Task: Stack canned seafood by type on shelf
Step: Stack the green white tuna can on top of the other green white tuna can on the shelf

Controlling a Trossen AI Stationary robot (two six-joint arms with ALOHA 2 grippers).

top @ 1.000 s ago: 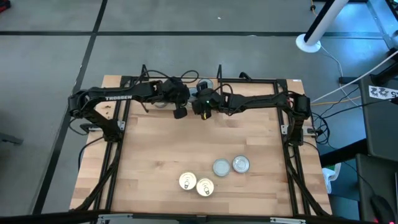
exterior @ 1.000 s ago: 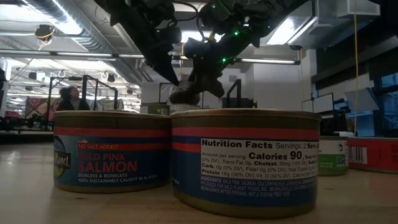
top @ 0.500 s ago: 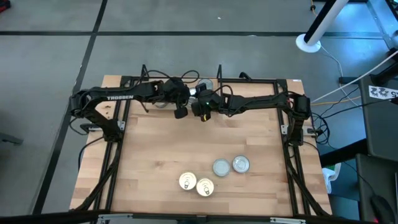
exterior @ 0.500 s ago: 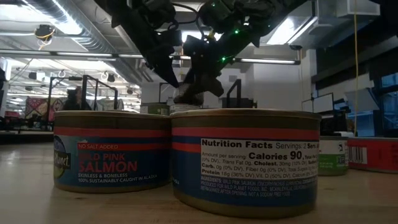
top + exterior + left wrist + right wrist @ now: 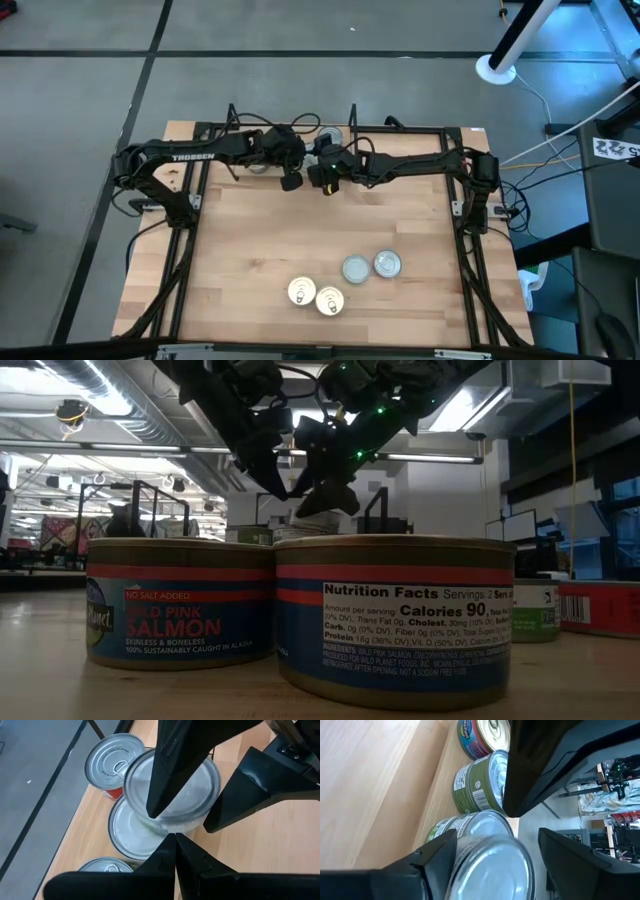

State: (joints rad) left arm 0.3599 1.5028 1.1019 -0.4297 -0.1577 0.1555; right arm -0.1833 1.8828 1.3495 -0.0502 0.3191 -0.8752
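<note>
The light-wood tabletop (image 5: 300,240) stands on a grey floor crossed by dark lines; from table height an open room shows behind, with strip lights and a person (image 5: 122,517) far off at the left. Four cans lie near the front edge: two gold-lidded cans (image 5: 315,295) touching, with blue sides, a red band and "PINK SALMON" labels (image 5: 180,605); two silver-lidded cans (image 5: 371,266) just beside them. At the back edge more cans (image 5: 112,765) crowd together, green-labelled ones (image 5: 477,787) among them, one silver-lidded can (image 5: 172,785) set on top of another. The right gripper (image 5: 328,178) hangs there, its jaws spread wide to either side of that top can; the left gripper (image 5: 288,178) hangs just beside it, fingers pressed together.
</note>
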